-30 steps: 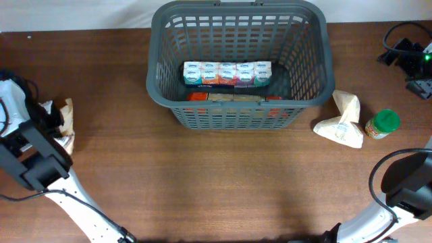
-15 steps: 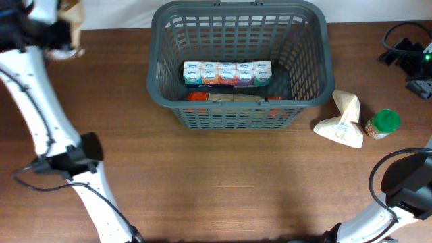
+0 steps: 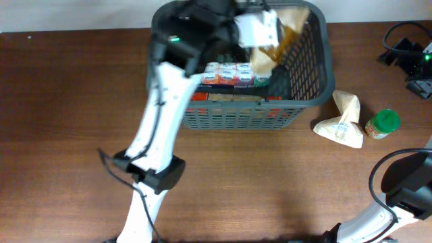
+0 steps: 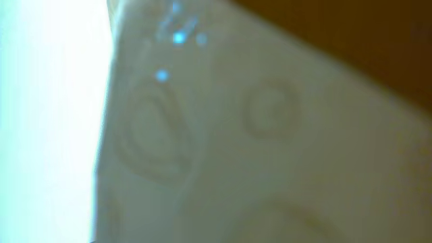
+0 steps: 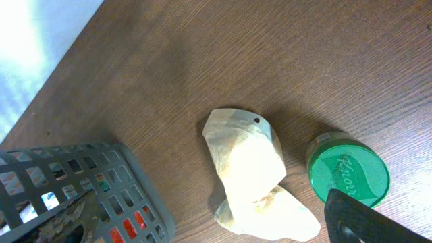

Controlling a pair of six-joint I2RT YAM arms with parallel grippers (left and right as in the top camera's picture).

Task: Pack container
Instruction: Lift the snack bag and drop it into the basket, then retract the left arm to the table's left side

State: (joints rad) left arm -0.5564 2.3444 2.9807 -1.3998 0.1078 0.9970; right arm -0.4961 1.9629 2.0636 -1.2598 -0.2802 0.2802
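Note:
The dark grey container stands at the table's far middle; its corner shows in the right wrist view. Inside lie a row of small cartons and red packs. My left gripper reaches over the container's far right part, shut on a crumpled brown-and-white bag held above the inside. The left wrist view is filled by a blurred pale surface. My right gripper is open at the overhead view's right edge, beyond a green-lidded jar.
A pale crumpled bag lies on the table right of the container, also in the right wrist view. The green-lidded jar stands beside it.
My left arm has swung from the table's left edge, past the far left corner, to over the container, carrying the brown-and-white bag. The right side has not changed.

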